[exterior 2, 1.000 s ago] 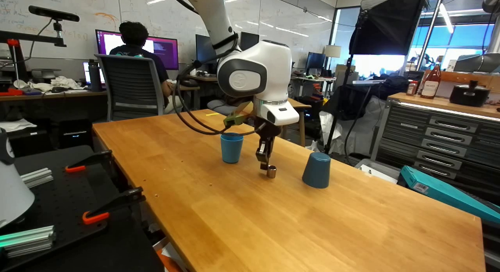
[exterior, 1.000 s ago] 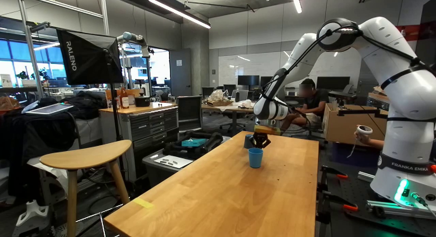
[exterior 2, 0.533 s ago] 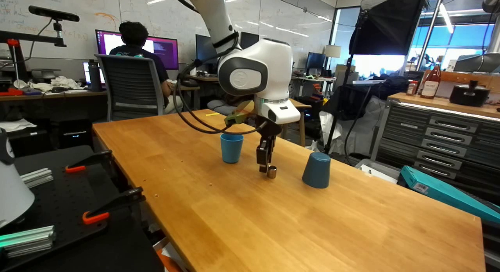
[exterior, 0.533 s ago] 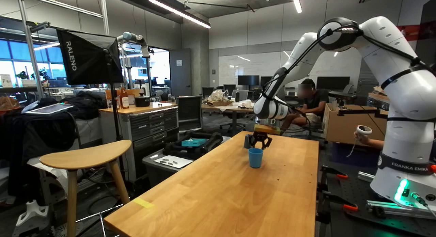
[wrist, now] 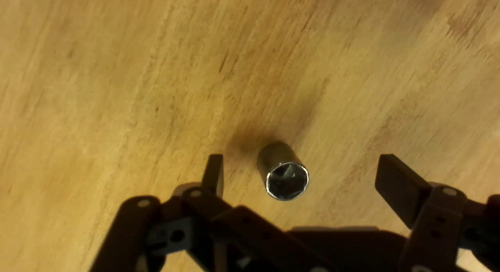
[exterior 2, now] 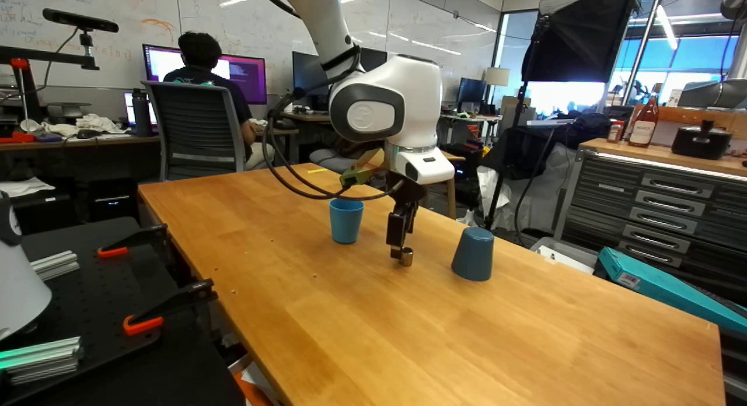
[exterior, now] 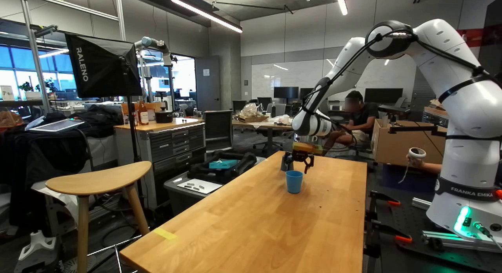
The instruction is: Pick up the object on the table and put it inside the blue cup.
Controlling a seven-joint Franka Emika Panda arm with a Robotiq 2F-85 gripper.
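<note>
A small shiny metal socket [wrist: 275, 156], the object on the table, stands upright with its hollow end up. In the wrist view it sits between my gripper's [wrist: 304, 172] widely spread fingers, nearer the left one and touching neither. An exterior view shows the socket [exterior 2: 406, 257] right by the fingertips of my gripper [exterior 2: 398, 254], low over the wood. The bright-blue cup [exterior 2: 345, 222] stands upright, mouth up, a short way from the gripper. It is also the nearer cup [exterior: 294, 182] in an exterior view, where the socket is hidden.
A darker blue cup [exterior 2: 473, 254] stands upside down on the wooden table [exterior 2: 327, 324], on the socket's other side. In an exterior view this darker cup [exterior: 285, 163] is partly covered by the gripper. Clamps [exterior 2: 143, 324] with orange tips grip the table's edge near the robot base.
My gripper has gone from shut to wide open, its fingers spreading around the socket. The hand has shifted slightly toward the upside-down cup. Socket and both cups have stayed in place.
</note>
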